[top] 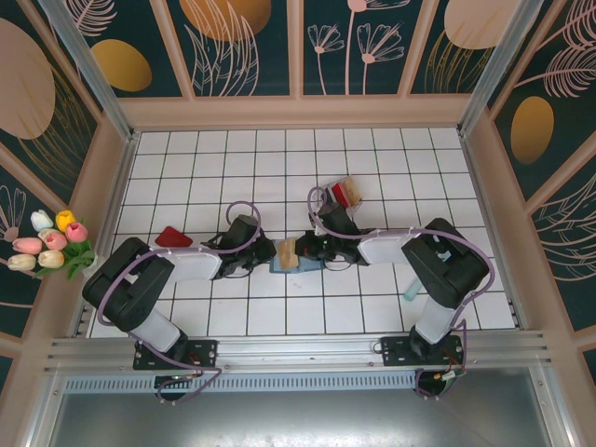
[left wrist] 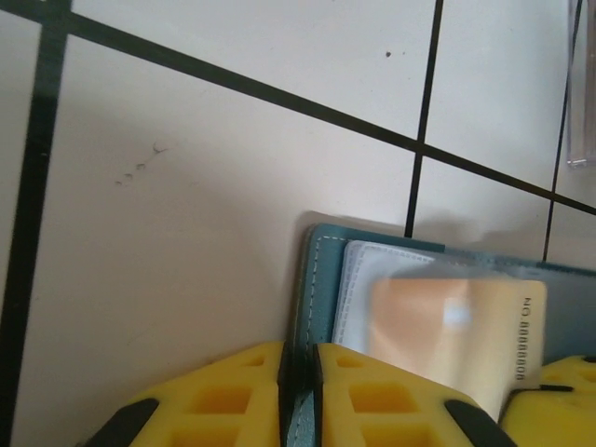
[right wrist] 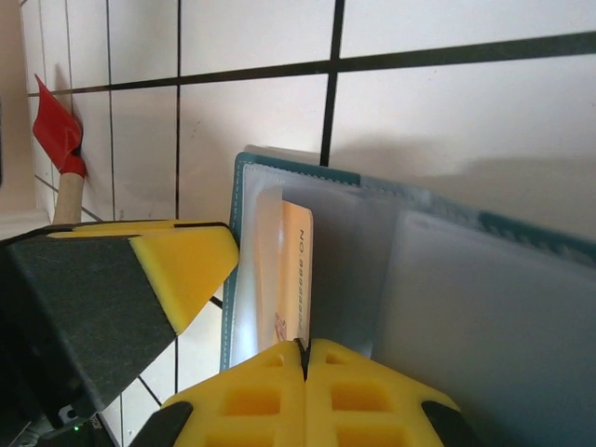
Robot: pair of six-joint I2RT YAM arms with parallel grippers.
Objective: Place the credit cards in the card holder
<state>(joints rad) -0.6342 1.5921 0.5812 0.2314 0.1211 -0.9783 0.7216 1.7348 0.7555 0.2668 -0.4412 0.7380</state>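
Yellow left jaws pinch the card holder [left wrist: 312,279] edge, tan card [left wrist: 447,321] beside them; right jaws clenched.

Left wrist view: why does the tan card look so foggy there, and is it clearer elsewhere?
Left wrist: the tan card lies under the card holder's cloudy sleeve, with a glare spot; right wrist: its edge glows overexposed; top external: evenly lit, but too small to judge.

Tan card [left wrist: 447,321] blurred, lower edge behind the left end effector [left wrist: 298,377] — card holder [left wrist: 312,279] cut off at right.
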